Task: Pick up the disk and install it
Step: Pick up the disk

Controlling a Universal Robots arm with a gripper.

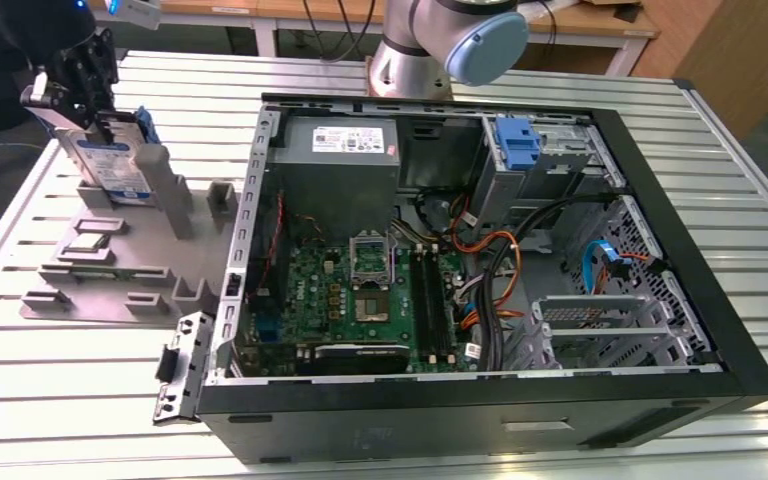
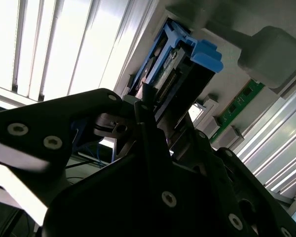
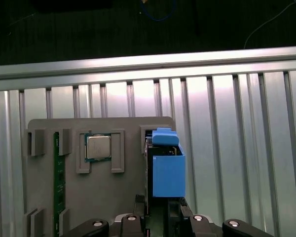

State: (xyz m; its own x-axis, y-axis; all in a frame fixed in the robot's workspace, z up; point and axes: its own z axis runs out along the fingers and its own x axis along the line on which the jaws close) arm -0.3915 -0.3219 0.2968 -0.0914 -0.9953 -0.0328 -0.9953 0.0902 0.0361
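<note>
Hand point(image 1: 77, 105) sits at ten o'clock in the exterior view, its jaws drawn in narrow on the upper end of the disk point(image 1: 111, 165), one finger on each flat face. In both wrist views the blue carrier bracket runs out from between the fingers toward the grey holder tray point(image 1: 104, 270).

The disk stands on edge, leaning a little, with its lower end apparently seated in the tray's slot between the grey posts. I cannot tell whether it has lifted clear at all. In the first wrist view a processor chip point(image 3: 97, 147) and a green memory stick point(image 3: 59, 173) lie in their own pockets of the tray, beside the disk's slot.

By my reading, the grasp is made and the rest is not. The open computer case point(image 1: 744, 385) fills the desk point(image 1: 64, 400) from the centre out to three o'clock, well apart from the hand. Its bare metal drive cage point(image 1: 598, 320) at four o'clock holds no drive, and a lone blue bracket point(image 1: 518, 140) sits at one o'clock. Lifting out, carrying across and seating the disk in the case are all left to do.
</note>
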